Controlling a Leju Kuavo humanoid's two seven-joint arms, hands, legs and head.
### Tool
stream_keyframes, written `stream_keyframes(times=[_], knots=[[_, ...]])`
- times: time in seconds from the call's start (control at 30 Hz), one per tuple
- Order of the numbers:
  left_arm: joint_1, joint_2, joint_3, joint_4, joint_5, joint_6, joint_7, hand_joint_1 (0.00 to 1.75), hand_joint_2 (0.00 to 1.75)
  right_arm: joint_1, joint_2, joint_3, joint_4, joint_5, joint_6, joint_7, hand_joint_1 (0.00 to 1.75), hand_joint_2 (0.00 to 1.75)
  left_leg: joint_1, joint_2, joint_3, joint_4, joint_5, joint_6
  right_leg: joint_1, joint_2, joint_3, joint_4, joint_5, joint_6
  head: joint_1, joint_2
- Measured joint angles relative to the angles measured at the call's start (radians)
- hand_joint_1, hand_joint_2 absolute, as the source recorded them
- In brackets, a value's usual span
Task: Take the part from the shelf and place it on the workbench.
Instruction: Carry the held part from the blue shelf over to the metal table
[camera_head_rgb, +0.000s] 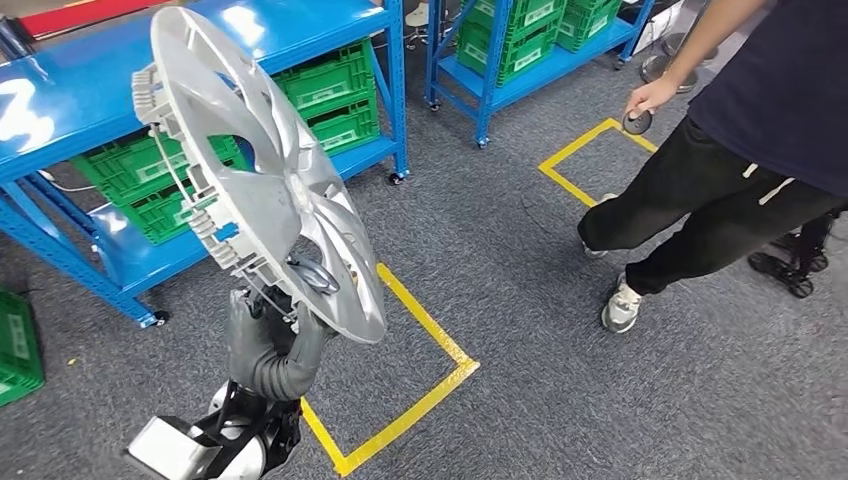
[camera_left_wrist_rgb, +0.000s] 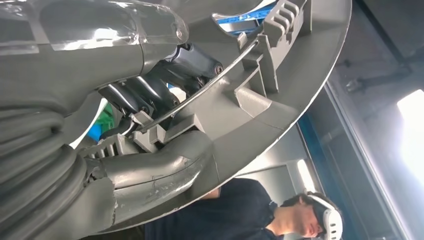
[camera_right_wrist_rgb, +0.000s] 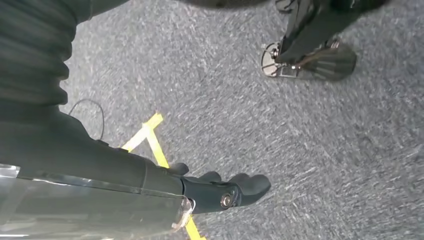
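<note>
In the head view the left hand (camera_head_rgb: 268, 335) grips the lower rim of the part (camera_head_rgb: 262, 170), a silver wheel cover held up tilted in the air above the grey carpet, in front of a blue shelf (camera_head_rgb: 120, 85) with green crates (camera_head_rgb: 325, 90), while a person (camera_head_rgb: 740, 150) stands to the right beside yellow floor tape (camera_head_rgb: 430, 330). The left wrist view shows the thumb (camera_left_wrist_rgb: 155, 170) and dark fingers (camera_left_wrist_rgb: 150, 95) clamped on the cover's ribbed inner rim (camera_left_wrist_rgb: 250, 90). In the right wrist view the right hand (camera_right_wrist_rgb: 220, 192) hangs over the carpet, fingers stretched out and holding nothing.

The wheel cover (camera_head_rgb: 262, 170) hides part of the left hand (camera_head_rgb: 268, 335) gripping its rim. The person (camera_head_rgb: 745, 150) is cut off above the chest. The floor under the right hand (camera_right_wrist_rgb: 220, 192) is blurred.
</note>
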Motion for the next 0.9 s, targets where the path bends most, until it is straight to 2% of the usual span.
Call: stream_keyframes(times=[0.07, 0.1, 0.13, 0.17, 0.2, 0.23, 0.3, 0.33, 0.4, 0.43, 0.47, 0.5, 0.57, 0.6, 0.63, 0.67, 0.7, 0.73, 0.77, 0.8, 0.87, 0.9], knots=[[-0.009, -0.002, 0.002, 0.003, 0.003, -0.005, 0.009, 1.75, 1.75, -0.006, 0.002, 0.000, 0.000, 0.000, 0.001, 0.003, 0.00, 1.75, -0.002, 0.024, 0.005, -0.001, -0.004, 0.007, -0.002, -0.037, -0.067, 0.128, -0.056, 0.009, 0.004, 0.000], [-0.012, -0.002, 0.003, 0.006, 0.004, -0.008, 0.011, 1.75, 1.75, -0.007, 0.002, 0.000, 0.000, 0.000, 0.001, 0.004, 0.00, 1.75, -0.003, 0.035, 0.007, -0.001, -0.007, 0.007, -0.004, -0.044, -0.101, 0.189, -0.074, 0.011, 0.004, 0.000], [-0.015, -0.003, 0.003, 0.009, 0.004, -0.010, 0.012, 1.75, 1.75, -0.007, 0.003, 0.000, 0.000, 0.000, 0.002, 0.005, 0.00, 1.75, -0.003, 0.045, 0.009, -0.001, -0.009, 0.007, -0.005, -0.047, -0.120, 0.220, -0.076, 0.012, 0.005, 0.000], [-0.017, -0.003, 0.003, 0.012, 0.006, -0.012, 0.014, 1.75, 1.75, -0.006, 0.004, 0.000, 0.000, 0.000, 0.002, 0.006, 0.00, 1.75, -0.003, 0.053, 0.012, -0.001, -0.012, 0.006, -0.006, -0.049, -0.120, 0.214, -0.058, 0.011, 0.005, 0.000], [-0.022, -0.004, 0.003, 0.015, 0.008, -0.015, 0.016, 1.75, 1.75, -0.005, 0.004, 0.000, 0.000, 0.000, 0.002, 0.008, 0.00, 1.75, -0.003, 0.060, 0.017, -0.001, -0.016, 0.004, -0.006, -0.051, -0.100, 0.169, -0.023, 0.009, 0.005, 0.000], [-0.027, -0.006, 0.004, 0.018, 0.011, -0.018, 0.019, 1.75, 1.75, -0.004, 0.005, 0.000, 0.000, 0.000, 0.002, 0.010, 0.00, 1.75, -0.003, 0.067, 0.022, -0.001, -0.019, 0.001, -0.005, -0.059, -0.066, 0.098, 0.016, 0.004, 0.005, 0.000], [-0.041, -0.009, 0.006, 0.024, 0.017, -0.024, 0.026, 1.75, 1.75, -0.007, 0.005, 0.000, 0.000, 0.000, 0.002, 0.012, 0.00, 1.75, -0.006, 0.078, 0.028, -0.002, -0.026, -0.007, 0.004, -0.078, -0.007, -0.021, 0.059, -0.006, 0.005, 0.000], [-0.047, -0.010, 0.008, 0.027, 0.019, -0.027, 0.028, 1.75, 1.75, -0.009, 0.005, 0.000, 0.000, 0.000, 0.002, 0.012, 0.00, 1.75, -0.007, 0.083, 0.029, -0.003, -0.028, -0.012, 0.008, -0.084, 0.005, -0.049, 0.061, -0.011, 0.005, 0.000], [-0.055, -0.012, 0.011, 0.033, 0.018, -0.029, 0.033, 1.75, 1.75, -0.011, 0.005, 0.000, 0.000, 0.001, 0.003, 0.012, 0.00, 1.75, -0.006, 0.093, 0.033, -0.008, -0.029, -0.023, 0.013, -0.078, 0.007, -0.058, 0.057, -0.019, 0.005, 0.000], [-0.056, -0.014, 0.011, 0.036, 0.013, -0.026, 0.037, 1.75, 1.75, -0.010, 0.004, 0.000, 0.000, 0.002, 0.002, 0.012, 0.00, 1.75, -0.005, 0.089, 0.036, -0.008, -0.033, -0.029, 0.012, -0.073, 0.011, -0.065, 0.058, -0.024, 0.004, 0.000], [-0.057, -0.015, 0.011, 0.039, 0.006, -0.023, 0.041, 1.75, 1.75, -0.009, 0.004, 0.000, 0.000, 0.002, 0.002, 0.013, 0.00, 1.75, -0.004, 0.074, 0.033, 0.002, -0.044, -0.032, 0.010, -0.068, 0.016, -0.072, 0.060, -0.030, 0.004, 0.000], [-0.056, -0.016, 0.010, 0.040, -0.002, -0.020, 0.044, 1.75, 1.75, -0.008, 0.004, 0.000, 0.001, 0.002, 0.002, 0.013, 0.00, 1.75, -0.004, 0.056, 0.021, 0.031, -0.063, -0.034, 0.008, -0.064, 0.021, -0.079, 0.062, -0.036, 0.002, 0.000], [-0.055, -0.017, 0.010, 0.043, -0.011, -0.016, 0.046, 1.75, 1.75, -0.007, 0.002, 0.000, 0.001, 0.001, 0.002, 0.014, 0.00, 1.75, -0.005, 0.026, -0.039, 0.143, -0.117, -0.035, 0.007, -0.054, 0.026, -0.083, 0.062, -0.045, -0.001, 0.000], [-0.054, -0.018, 0.010, 0.045, -0.012, -0.013, 0.046, 1.75, 1.75, -0.007, 0.001, 0.000, 0.001, 0.000, 0.002, 0.015, 0.00, 1.75, -0.006, 0.024, -0.076, 0.205, -0.137, -0.036, 0.008, -0.046, 0.027, -0.082, 0.061, -0.047, -0.002, 0.000], [-0.053, -0.019, 0.009, 0.048, -0.013, -0.010, 0.045, 1.75, 1.75, -0.007, 0.000, 0.000, 0.001, -0.001, 0.002, 0.015, 0.00, 1.75, -0.005, 0.025, -0.104, 0.245, -0.141, -0.037, 0.010, -0.037, 0.027, -0.081, 0.059, -0.049, -0.003, 0.000], [-0.051, -0.019, 0.009, 0.051, -0.013, -0.006, 0.044, 1.75, 1.75, -0.006, -0.001, 0.000, 0.001, -0.003, 0.002, 0.016, 0.00, 1.75, -0.005, 0.026, -0.118, 0.252, -0.125, -0.036, 0.011, -0.028, 0.029, -0.079, 0.057, -0.049, -0.003, 0.000], [-0.050, -0.020, 0.008, 0.053, -0.013, -0.002, 0.041, 1.75, 1.75, -0.005, -0.002, 0.000, 0.001, -0.005, 0.002, 0.016, 0.00, 1.75, -0.005, 0.025, -0.113, 0.223, -0.091, -0.035, 0.011, -0.018, 0.031, -0.077, 0.054, -0.049, -0.004, 0.000], [-0.049, -0.021, 0.007, 0.055, -0.013, 0.000, 0.039, 1.75, 1.75, -0.003, -0.002, 0.000, 0.001, -0.008, 0.002, 0.017, 0.00, 1.75, -0.004, 0.018, -0.092, 0.166, -0.046, -0.034, 0.010, -0.008, 0.033, -0.073, 0.050, -0.046, -0.004, 0.000], [-0.048, -0.023, 0.007, 0.056, -0.014, 0.001, 0.035, 1.75, 1.75, -0.002, -0.003, 0.000, 0.001, -0.011, 0.002, 0.017, 0.00, 1.75, -0.003, 0.001, -0.068, 0.108, -0.013, -0.031, 0.010, 0.000, 0.034, -0.069, 0.046, -0.042, -0.004, 0.000], [-0.047, -0.025, 0.006, 0.057, -0.014, 0.002, 0.031, 1.75, 1.75, -0.002, -0.004, 0.000, 0.001, -0.014, 0.002, 0.017, 0.00, 1.75, -0.002, -0.014, -0.047, 0.058, 0.007, -0.028, 0.010, 0.008, 0.032, -0.063, 0.042, -0.038, -0.005, 0.000], [-0.042, -0.030, 0.002, 0.061, -0.016, 0.005, 0.022, 1.75, 1.75, -0.002, -0.007, 0.000, 0.001, -0.018, 0.002, 0.017, 0.00, 1.75, -0.004, -0.032, -0.029, 0.018, 0.010, -0.020, 0.006, 0.023, 0.026, -0.057, 0.039, -0.027, -0.004, 0.000], [-0.040, -0.034, 0.001, 0.064, -0.017, 0.007, 0.019, 1.75, 1.75, -0.001, -0.008, 0.000, 0.001, -0.019, 0.002, 0.017, 0.00, 1.75, -0.006, -0.025, -0.026, 0.012, 0.009, -0.015, 0.003, 0.031, 0.024, -0.057, 0.039, -0.022, -0.004, 0.000]])
